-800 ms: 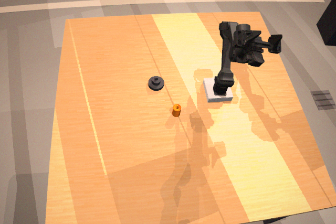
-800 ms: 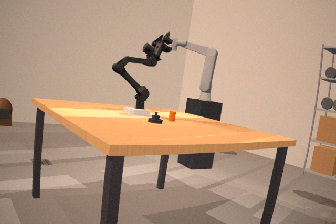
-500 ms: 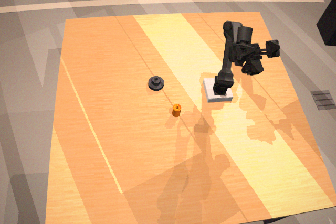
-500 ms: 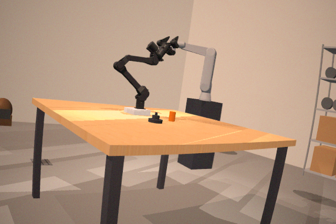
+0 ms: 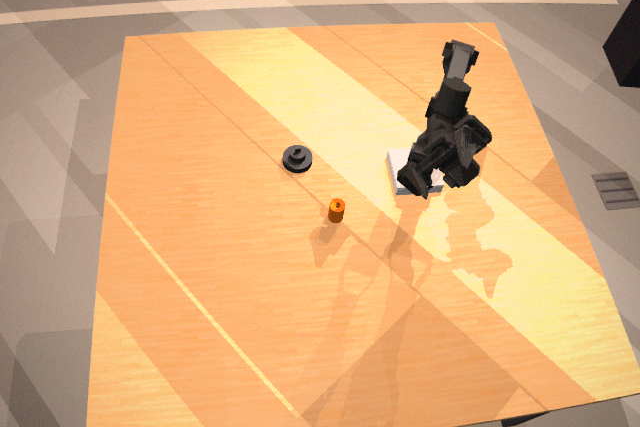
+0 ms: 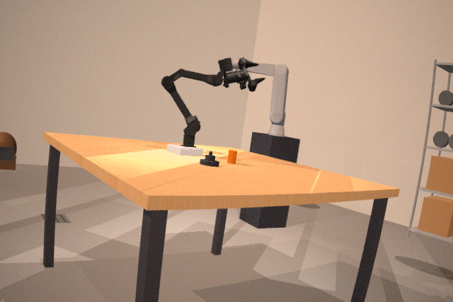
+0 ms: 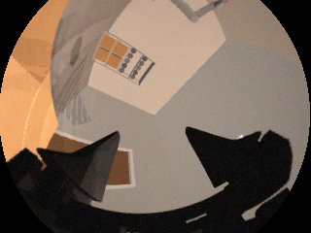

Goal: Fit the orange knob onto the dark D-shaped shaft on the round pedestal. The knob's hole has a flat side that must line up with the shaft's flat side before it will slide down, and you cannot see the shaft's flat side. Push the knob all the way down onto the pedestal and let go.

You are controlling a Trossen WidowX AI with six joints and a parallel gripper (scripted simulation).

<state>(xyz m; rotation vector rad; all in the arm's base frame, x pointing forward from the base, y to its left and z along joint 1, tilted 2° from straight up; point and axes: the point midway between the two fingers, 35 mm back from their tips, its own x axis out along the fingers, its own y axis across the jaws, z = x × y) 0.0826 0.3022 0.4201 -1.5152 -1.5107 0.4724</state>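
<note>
Orange-toned wood forms the broad table [image 5: 206, 267] [image 6: 255, 182] [image 7: 24, 97], carrying a black arm [image 5: 449, 96] [image 6: 179, 100] on a white base [image 5: 397, 159] [image 6: 175, 150]. High above the tabletop, the gripper [image 5: 445, 180] [image 6: 259, 72] [image 7: 154, 132] spreads its fingers wide, with nothing between them. The dark round pedestal [image 5: 297, 164] [image 6: 209, 162] bears its bare shaft [image 5: 297, 152] [image 6: 210, 153]. Smaller across than the pedestal, the orange knob [image 5: 336, 212] [image 6: 231, 156] stands upright on the wood nearby, apart from it.

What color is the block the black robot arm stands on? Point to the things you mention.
White [image 5: 400, 157] [image 6: 180, 150]; it shows best in the exterior view.
</note>
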